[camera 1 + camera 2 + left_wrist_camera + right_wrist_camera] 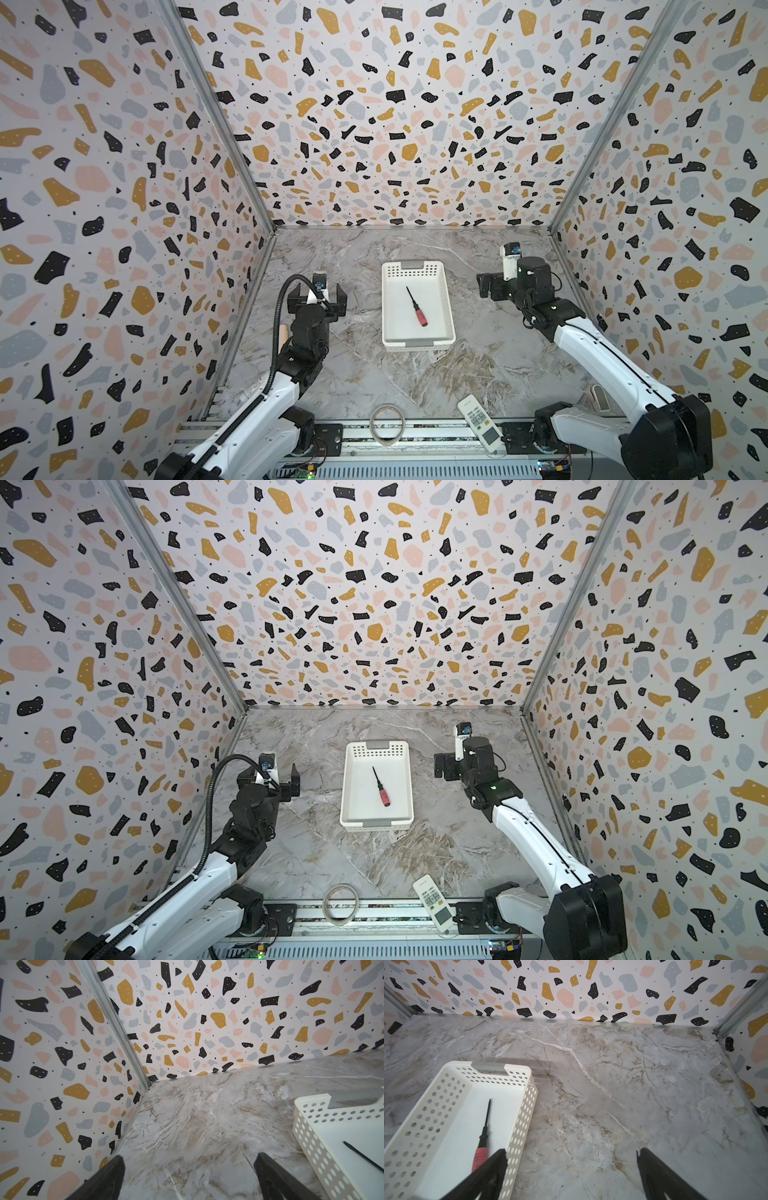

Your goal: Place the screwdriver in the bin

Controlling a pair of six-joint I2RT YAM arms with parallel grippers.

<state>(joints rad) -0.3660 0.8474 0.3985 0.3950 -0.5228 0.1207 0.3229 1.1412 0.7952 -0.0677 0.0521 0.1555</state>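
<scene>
A small slim screwdriver point(416, 306) with a red handle, black collar and thin dark shaft lies flat on the solid bottom of the white rectangular perforated plastic bin point(411, 273). It lies slantwise, tip toward the bin's far end and handle toward its near right corner, and in both top views it is clear of all four walls.

The bin stands on the grey marbled tabletop point(374, 374). Left of the bin, the left gripper point(318, 289) hovers with its jaws spread wide and nothing between them; a strip of bare tabletop separates it from the bin's left wall. Right of the bin, the right gripper point(571, 1152) is likewise wide open and empty, standing off the right wall.

Beyond the bin's far end the tabletop is bare up to the patterned back wall point(395, 166). Well short of the bin's near end, a white remote control point(480, 422) and a clear tape ring point(387, 424) lie across the tabletop's front edge. A pale cylinder point(284, 332), perhaps wooden, shows behind the left arm.
</scene>
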